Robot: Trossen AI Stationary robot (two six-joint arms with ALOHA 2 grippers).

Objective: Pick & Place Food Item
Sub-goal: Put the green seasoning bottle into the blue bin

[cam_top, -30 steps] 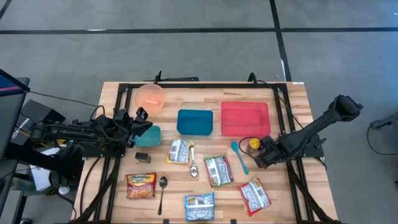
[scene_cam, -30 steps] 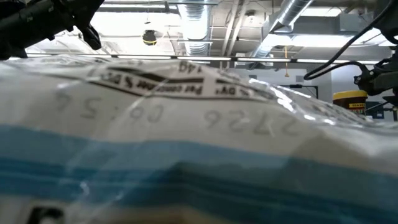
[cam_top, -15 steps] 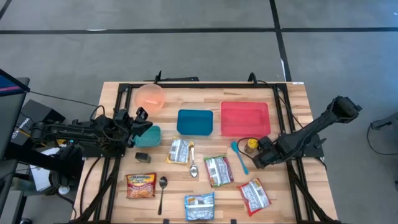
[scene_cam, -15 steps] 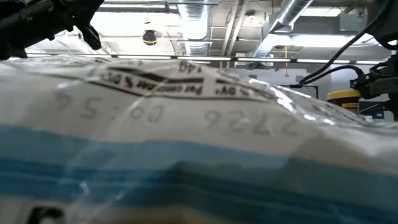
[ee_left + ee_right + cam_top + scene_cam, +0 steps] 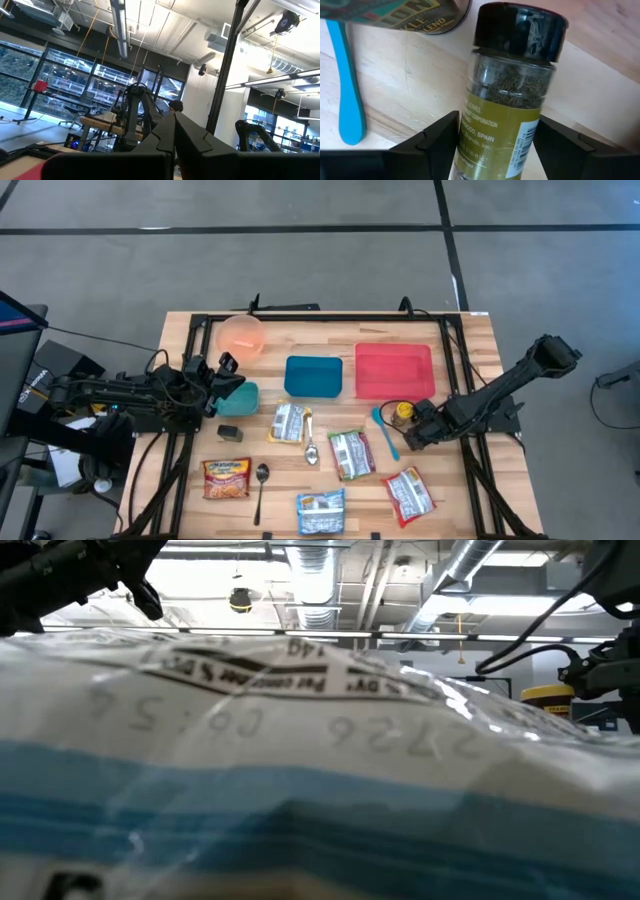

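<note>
A clear spice jar (image 5: 507,105) with a black lid, green herbs and a yellow-green label lies between the fingers of my right gripper (image 5: 497,142), low over the table's right middle (image 5: 416,428). A yellow-lidded can (image 5: 403,412) stands just beyond the jar's lid and also shows in the right wrist view (image 5: 395,15). A blue spoon (image 5: 384,430) lies beside it. My left gripper (image 5: 175,137) is shut and empty at the table's left edge, by a teal bowl (image 5: 240,398). My right gripper has the jar's glass body (image 5: 470,125) between its two fingers, one on each side, at the labelled lower part. The fingers point down at the jar, the arm coming from the table's right. The lid (image 5: 520,27) points out to one side of the fingers. I cannot tell whether the jar is clear of the wood.
A pink bowl (image 5: 241,334), a blue tray (image 5: 313,376) and a red tray (image 5: 393,370) stand along the far half. Several food packets (image 5: 351,453) and two metal spoons (image 5: 310,445) lie on the near half. One packet (image 5: 300,740) fills the low view.
My right gripper has crept toward the table's left edge, staying low. The yellow-lidded can has shifted a little to the left with it.
</note>
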